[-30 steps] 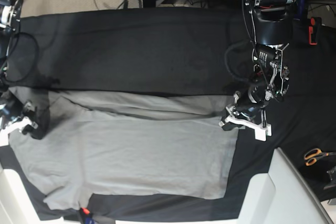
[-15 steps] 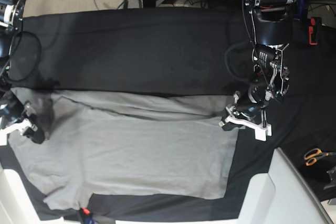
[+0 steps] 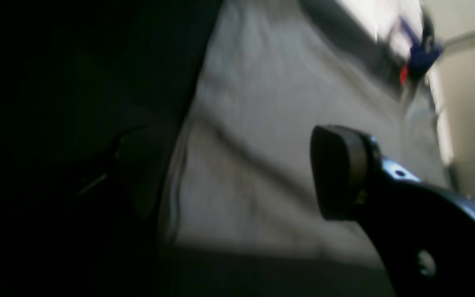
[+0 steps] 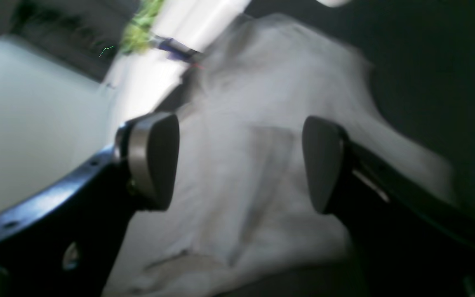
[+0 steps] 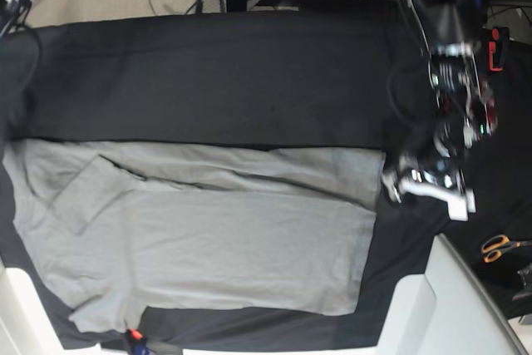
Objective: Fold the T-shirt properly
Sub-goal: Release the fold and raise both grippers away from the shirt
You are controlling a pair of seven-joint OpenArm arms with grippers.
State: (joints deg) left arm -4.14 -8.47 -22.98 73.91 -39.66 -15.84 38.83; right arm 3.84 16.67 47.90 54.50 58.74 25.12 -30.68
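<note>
Now that both hands have let go and withdrawn, jaws apart, the T-shirt (image 5: 208, 239) lies flat.

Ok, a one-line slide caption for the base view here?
Light-grey T-shirt lying flat, partly folded, on the black table cloth; left gripper open just off its edge.

Your left gripper (image 5: 428, 189) sits at about three o'clock in the base view, its arm reaching down from the one o'clock corner, wrist bent so the gripper points toward nine o'clock. In its wrist view you see one dark pad (image 3: 338, 171) at the right, the other lost in shadow. Your right gripper (image 4: 239, 163) shows both pads set wide apart, nothing pinched between them. Its arm barely enters the base view, at eleven o'clock.
</note>
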